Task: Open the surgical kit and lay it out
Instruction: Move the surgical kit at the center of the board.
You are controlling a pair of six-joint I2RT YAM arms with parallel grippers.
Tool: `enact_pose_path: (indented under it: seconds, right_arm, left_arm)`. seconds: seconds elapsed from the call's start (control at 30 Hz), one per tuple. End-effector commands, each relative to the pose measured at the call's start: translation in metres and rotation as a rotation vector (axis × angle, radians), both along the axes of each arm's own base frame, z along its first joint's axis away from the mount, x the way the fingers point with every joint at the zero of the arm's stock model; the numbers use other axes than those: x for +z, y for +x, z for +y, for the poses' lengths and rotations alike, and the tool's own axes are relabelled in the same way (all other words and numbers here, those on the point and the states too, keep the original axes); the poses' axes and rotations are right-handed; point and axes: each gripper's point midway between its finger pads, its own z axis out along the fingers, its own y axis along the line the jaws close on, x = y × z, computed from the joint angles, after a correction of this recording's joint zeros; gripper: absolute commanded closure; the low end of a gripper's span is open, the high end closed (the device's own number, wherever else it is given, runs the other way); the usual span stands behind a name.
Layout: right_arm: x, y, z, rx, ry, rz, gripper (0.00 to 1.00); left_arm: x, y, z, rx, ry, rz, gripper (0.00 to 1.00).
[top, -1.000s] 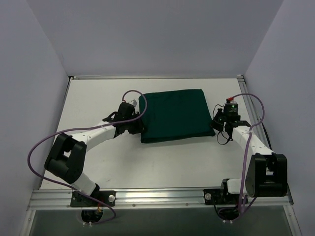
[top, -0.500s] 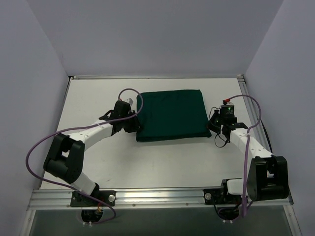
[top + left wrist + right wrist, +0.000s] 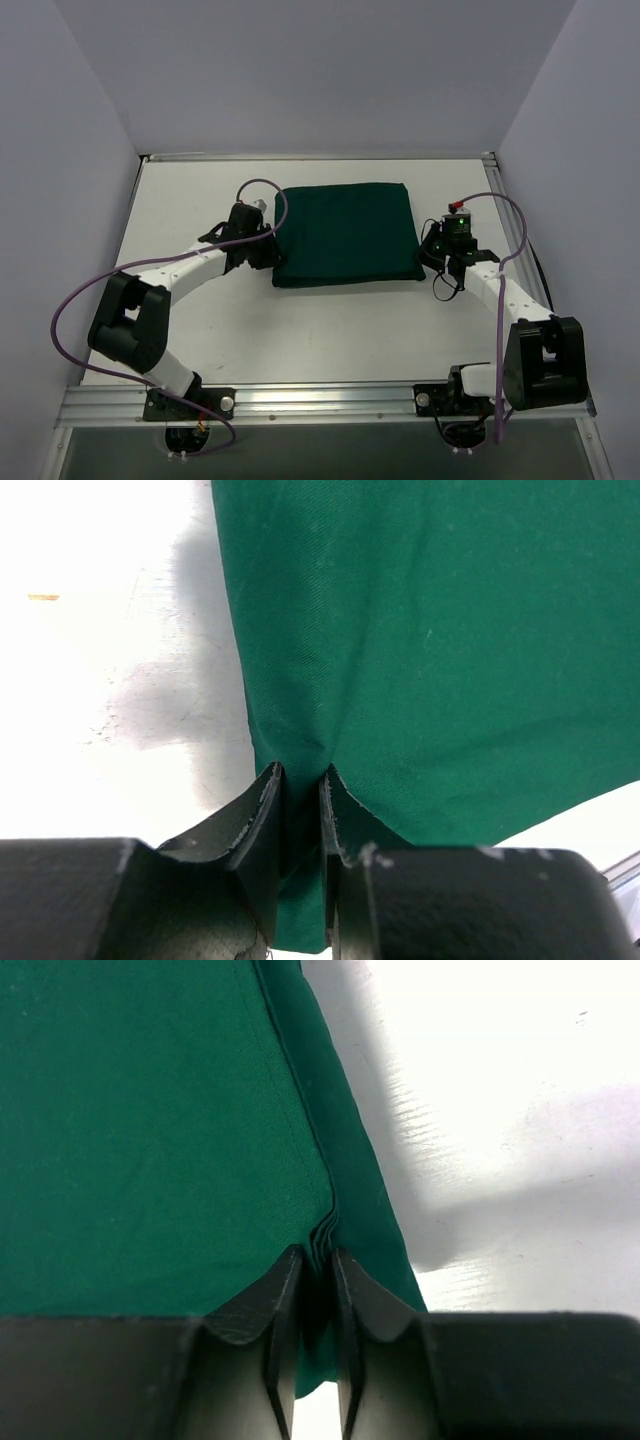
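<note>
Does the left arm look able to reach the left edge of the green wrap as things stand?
Likely yes: the left hand is at that edge of the green wrap, its fingers closed on a fold of cloth.

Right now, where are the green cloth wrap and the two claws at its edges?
green cloth wrap (image 3: pixel 345 235), top view, middle of its upper face.
left gripper (image 3: pixel 300 780), left wrist view, gap between fingertips pinching cloth.
right gripper (image 3: pixel 318 1260), right wrist view, gap between fingertips pinching cloth.

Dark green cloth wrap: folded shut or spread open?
Folded shut. The dark green cloth wrap lies as a closed rectangular bundle; no flap turned back, nothing inside shows. The left hand and right hand each pinch an edge.
</note>
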Motion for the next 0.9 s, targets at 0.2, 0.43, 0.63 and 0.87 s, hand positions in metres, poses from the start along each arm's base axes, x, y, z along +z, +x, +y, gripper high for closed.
enact_pose_path:
  seconds: [0.2, 0.43, 0.63, 0.87]
  right_arm:
    - [0.037, 0.006, -0.017, -0.021, -0.104, -0.072, 0.66]
    - [0.101, 0.012, -0.027, -0.009, -0.178, -0.172, 0.35]
    - [0.178, 0.002, -0.036, -0.017, -0.23, -0.32, 0.21]
    - [0.263, -0.034, -0.04, -0.041, -0.215, -0.533, 0.08]
  left_arm:
    - [0.034, 0.007, 0.03, 0.074, 0.093, -0.068, 0.4]
    - [0.092, 0.011, 0.034, 0.11, 0.149, -0.174, 0.05]
    - [0.141, 0.0, -0.015, 0.017, 0.235, -0.322, 0.03]
    - [0.155, -0.015, -0.121, -0.156, 0.349, -0.447, 0.03]
